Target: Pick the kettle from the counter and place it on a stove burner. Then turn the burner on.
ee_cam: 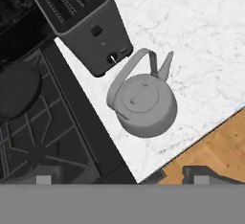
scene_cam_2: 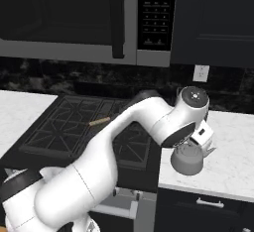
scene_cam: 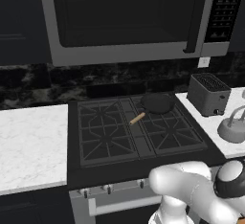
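A home kitchen is indicated by a gas cooktop (scene_cam: 136,129), an overhead microwave (scene_cam: 129,17), a toaster (scene_cam: 208,94) and a marble worktop (scene_cam: 31,141).

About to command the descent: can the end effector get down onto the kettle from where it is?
Probably yes. The kettle sits below the hand on the counter, its arched handle exposed. The toaster stands close beside it but apart.

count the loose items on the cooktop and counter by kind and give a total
small silver-grey metal kettle: 1
boxy grey toaster: 1
black round skillet with wooden handle: 1
total: 3
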{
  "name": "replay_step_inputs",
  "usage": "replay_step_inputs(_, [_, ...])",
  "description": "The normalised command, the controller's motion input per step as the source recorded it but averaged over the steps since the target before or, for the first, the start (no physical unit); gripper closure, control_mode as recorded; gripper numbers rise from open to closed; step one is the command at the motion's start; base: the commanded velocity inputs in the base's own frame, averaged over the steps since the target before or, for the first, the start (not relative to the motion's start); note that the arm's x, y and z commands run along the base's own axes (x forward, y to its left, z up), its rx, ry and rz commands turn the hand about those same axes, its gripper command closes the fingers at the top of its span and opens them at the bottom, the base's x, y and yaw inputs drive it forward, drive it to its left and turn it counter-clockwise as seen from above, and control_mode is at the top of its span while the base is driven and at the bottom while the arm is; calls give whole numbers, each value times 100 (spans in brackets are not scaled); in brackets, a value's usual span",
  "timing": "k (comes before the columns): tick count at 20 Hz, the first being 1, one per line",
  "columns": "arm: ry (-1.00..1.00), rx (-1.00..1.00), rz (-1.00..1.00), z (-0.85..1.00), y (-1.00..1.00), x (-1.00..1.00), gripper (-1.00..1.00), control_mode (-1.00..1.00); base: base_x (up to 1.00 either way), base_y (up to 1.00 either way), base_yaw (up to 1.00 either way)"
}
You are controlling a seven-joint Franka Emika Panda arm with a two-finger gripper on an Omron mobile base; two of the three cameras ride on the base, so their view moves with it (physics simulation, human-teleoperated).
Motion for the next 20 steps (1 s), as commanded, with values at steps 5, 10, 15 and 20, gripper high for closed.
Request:
replay_step_inputs(5, [21,24,-1,-47,-45,91,-100,-100,0,0,0])
replay_step_inputs(10, [11,16,0,-18,0,72,-100,-100,0,0,0])
replay_step_inputs(15, [6,0,0,-25,0,8,-100,-100,0,0,0])
replay_step_inputs(20, [0,-6,-2,-48,-7,16,-100,-100,0,0,0])
